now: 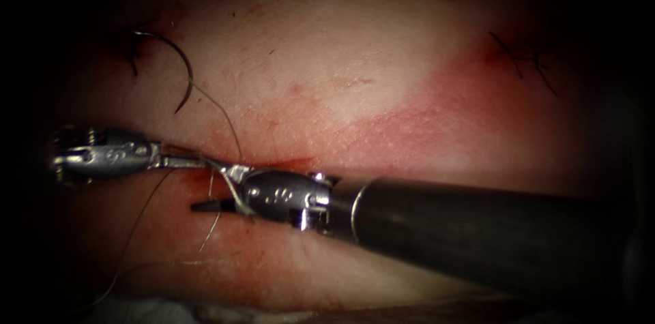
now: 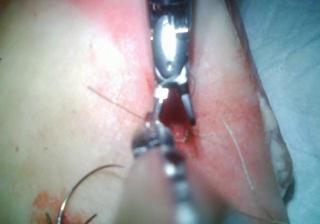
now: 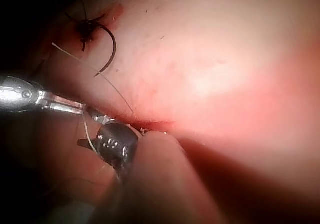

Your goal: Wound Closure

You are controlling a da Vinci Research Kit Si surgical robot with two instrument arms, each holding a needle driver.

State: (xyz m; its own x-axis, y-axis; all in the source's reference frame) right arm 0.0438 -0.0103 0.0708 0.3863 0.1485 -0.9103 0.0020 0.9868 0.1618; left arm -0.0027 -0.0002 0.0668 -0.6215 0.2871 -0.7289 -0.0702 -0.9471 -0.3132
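Wound closure on the bench: the right gripper stands open over the cut, one jaw raised toward the slit and the dark lower jaw resting on the tissue below it. It holds nothing firmly; a pale strand of thread lies draped across its wrist and between the jaws. Tip to tip with it, the left gripper reaches in along the line of the cut with its jaws closed to a thin point. Whether thread is pinched there cannot be made out, though fine strands fall away beneath it.

The needle is free of both tools. It lies on the tissue above the cut toward its left end, one end at a dark stitch, with a loose tail of thread rising from the cut, clear of it. Cut ends of thread mark a finished stitch far to the right, and red fluid stains the skin along the wound.

Handling the thread well here appears to call for light, even tension, so that the draped strand stays on the open jaw. The tips should also stay clear of the wound edge and the loose needle.

Small engraved marks sit on both tool bodies, but none can be read.
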